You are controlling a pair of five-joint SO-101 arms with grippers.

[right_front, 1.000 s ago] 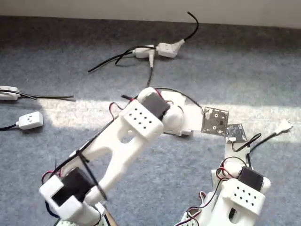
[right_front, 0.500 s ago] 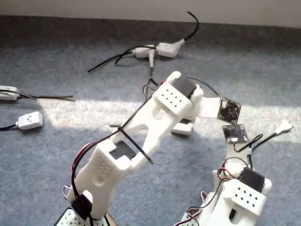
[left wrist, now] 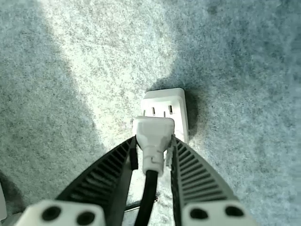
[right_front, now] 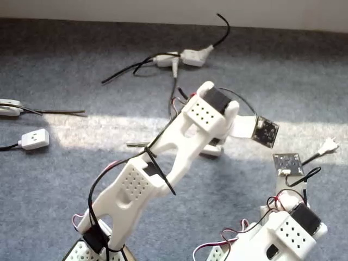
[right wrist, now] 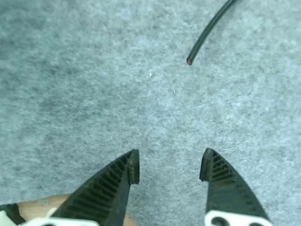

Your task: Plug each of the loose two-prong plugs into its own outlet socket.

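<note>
Over the last sec the left arm stretched fwd and flattened out, carrying its wrist away from the base twd mid-carpet. That put the left gripper right at the outlet socket, so we judged the insertion step under way, not done. The left gripper was clamped on the two-prong plug, body pinched between both fingers, cord trailing back between them. The socket lay flat just ahead of the fingertips, the plug's nose at its slotted face. The prongs were visible, so we could tell they hadn't entered the slots. Vs the earlier frame, the right arm had also pulled back a bit twd its base. The right gripper hung spread wide, holding nothing, over bare carpet, with a cut cable end well ahead of its tips. Another loose plug lay near that arm, not yet plugged in.
</note>
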